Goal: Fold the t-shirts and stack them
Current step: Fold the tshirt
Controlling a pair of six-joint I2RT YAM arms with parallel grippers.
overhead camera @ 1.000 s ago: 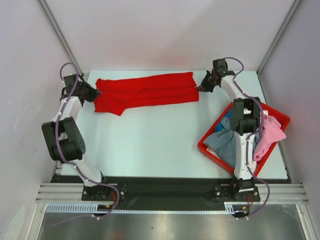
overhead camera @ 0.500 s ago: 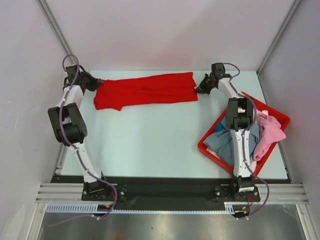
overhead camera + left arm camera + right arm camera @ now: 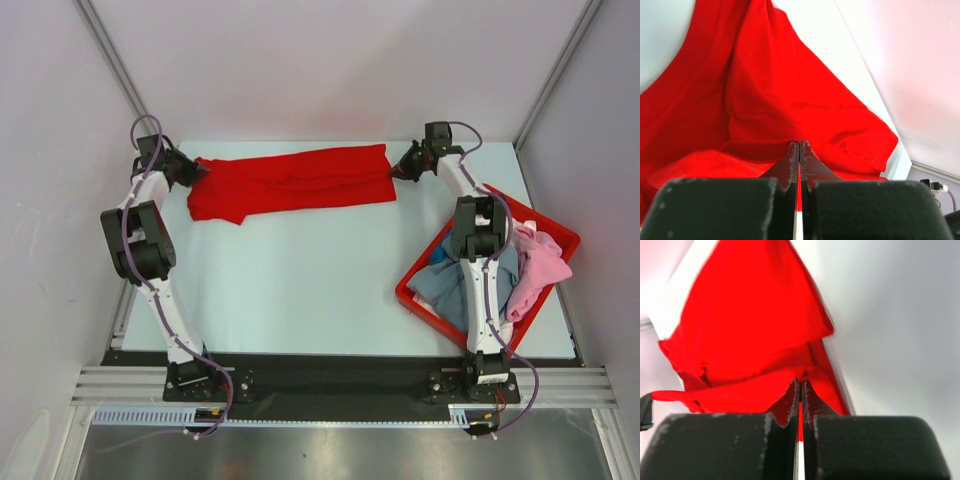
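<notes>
As the red t-shirt (image 3: 290, 182) lies in a long band near the far edge of the worktop (image 3: 300, 280), its long axis runs left to right between the two arms; the jaws of the left arm (image 3: 135, 245) are pressed together on the cloth at its left end; those of the right arm (image 3: 478, 235) pinch its right end; the next fold, I judge, needs both ends carried together.
</notes>
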